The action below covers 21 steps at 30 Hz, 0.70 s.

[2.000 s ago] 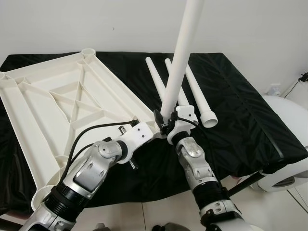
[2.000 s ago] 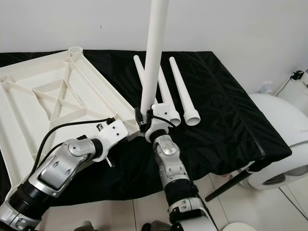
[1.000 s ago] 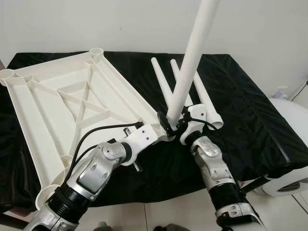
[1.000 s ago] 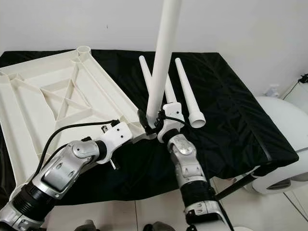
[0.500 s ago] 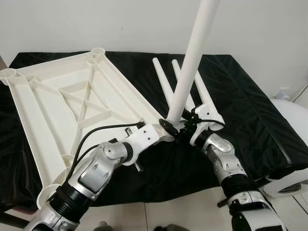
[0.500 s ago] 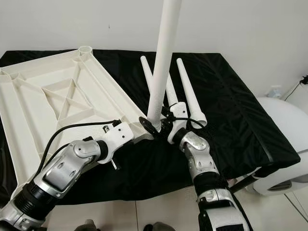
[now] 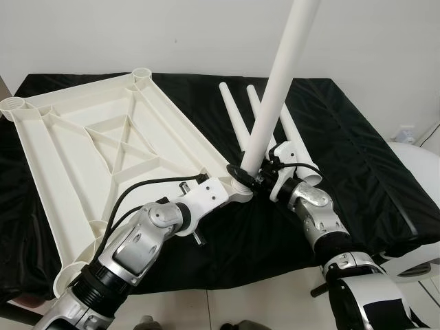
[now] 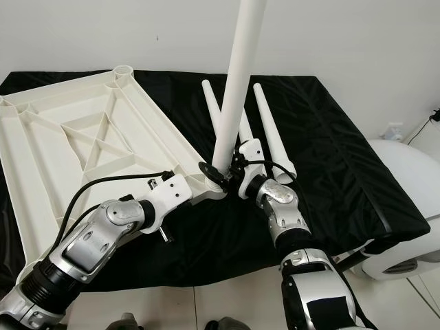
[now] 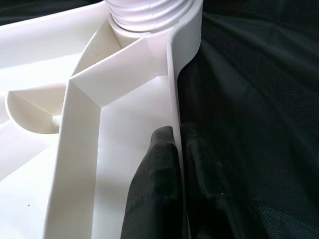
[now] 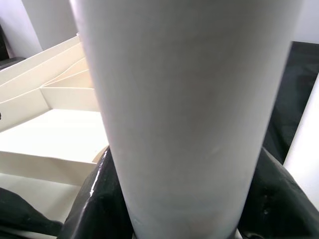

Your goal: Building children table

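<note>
- The white tabletop (image 7: 103, 137) lies underside-up on the black-draped desk (image 7: 357, 151), its ribs showing and round leg sockets at its corners.
- The left hand (image 9: 172, 164) is pinched closed on the tabletop's near rim, one finger inside the wall and one outside, just beside the threaded corner socket (image 9: 149, 12).
- At that near corner the held leg (image 7: 278, 89) stands almost upright, its long axis rising and tipping slightly to the robot's right, its lower end at the socket.
- The right hand (image 8: 237, 175) is clamped around the leg's base, dark fingers (image 10: 94, 199) hugging both sides of the tube.
- Judgement: the next move turns on bringing the leg's axis in line with the socket, so it seats rather than jams.
- Three spare legs (image 7: 237, 124) lie side by side on the desk behind the hands, wide ends nearest the robot.
</note>
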### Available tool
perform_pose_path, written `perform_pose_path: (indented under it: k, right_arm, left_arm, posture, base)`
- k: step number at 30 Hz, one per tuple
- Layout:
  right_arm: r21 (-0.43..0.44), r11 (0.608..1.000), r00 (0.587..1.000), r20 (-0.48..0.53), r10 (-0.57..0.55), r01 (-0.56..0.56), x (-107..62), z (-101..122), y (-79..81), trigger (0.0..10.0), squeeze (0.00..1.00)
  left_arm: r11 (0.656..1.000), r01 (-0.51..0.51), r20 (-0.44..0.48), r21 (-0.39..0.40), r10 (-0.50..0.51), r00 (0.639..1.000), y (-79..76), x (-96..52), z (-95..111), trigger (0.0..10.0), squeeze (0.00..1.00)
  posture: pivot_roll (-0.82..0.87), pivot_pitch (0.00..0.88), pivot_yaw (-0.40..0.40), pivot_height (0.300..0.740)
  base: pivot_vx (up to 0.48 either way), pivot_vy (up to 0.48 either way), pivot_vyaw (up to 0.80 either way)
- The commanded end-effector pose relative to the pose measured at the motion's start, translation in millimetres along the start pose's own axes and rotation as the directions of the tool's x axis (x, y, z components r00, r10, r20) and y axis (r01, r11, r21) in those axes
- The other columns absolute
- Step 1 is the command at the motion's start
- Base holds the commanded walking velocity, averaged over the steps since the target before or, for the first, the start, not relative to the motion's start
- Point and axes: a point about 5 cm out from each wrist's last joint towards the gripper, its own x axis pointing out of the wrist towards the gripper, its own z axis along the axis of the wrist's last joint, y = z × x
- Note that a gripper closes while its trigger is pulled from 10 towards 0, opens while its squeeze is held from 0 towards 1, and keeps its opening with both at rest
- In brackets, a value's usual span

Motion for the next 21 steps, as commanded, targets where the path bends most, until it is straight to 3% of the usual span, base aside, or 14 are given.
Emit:
perform_pose_path:
  k: [1,8,9,21]
  right_arm:
    - [0.008,1.0,1.0,-0.018,-0.005,0.006,-7.0,-3,-5.3,0.0,0.0]
    - [0.019,1.0,1.0,-0.015,0.018,-0.018,-10.1,-5,-3.3,0.0,0.0]
    - [0.016,1.0,1.0,-0.012,0.016,-0.016,-10.2,-5,-1.7,10.0,0.0]
    - [0.042,0.999,0.997,0.067,-0.036,0.033,1.3,0,20.8,10.0,0.0]
  left_arm:
    - [0.998,0.07,-0.012,-0.007,-0.07,0.997,-11.6,4.4,-4,10.0,0.0]
    - [0.998,0.068,-0.011,-0.011,-0.068,0.998,-11.6,4.2,-4,10.0,0.0]
    - [0.998,0.068,-0.011,-0.012,-0.068,0.998,-11.5,4.3,-4,10.0,0.0]
    - [0.997,0.075,-0.007,-0.013,-0.075,0.997,-13.0,5.2,-3,10.0,0.0]
  posture:
    - [0.05,0.0,-0.089,0.74]
    - [0.05,0.0,-0.089,0.74]
    - [0.05,0.0,-0.088,0.74]
    - [0.04,0.0,-0.084,0.74]
  base:
    - [0.0,0.0,0.0]
    - [0.0,0.0,0.0]
    - [0.0,0.0,0.0]
    - [0.0,0.0,0.0]
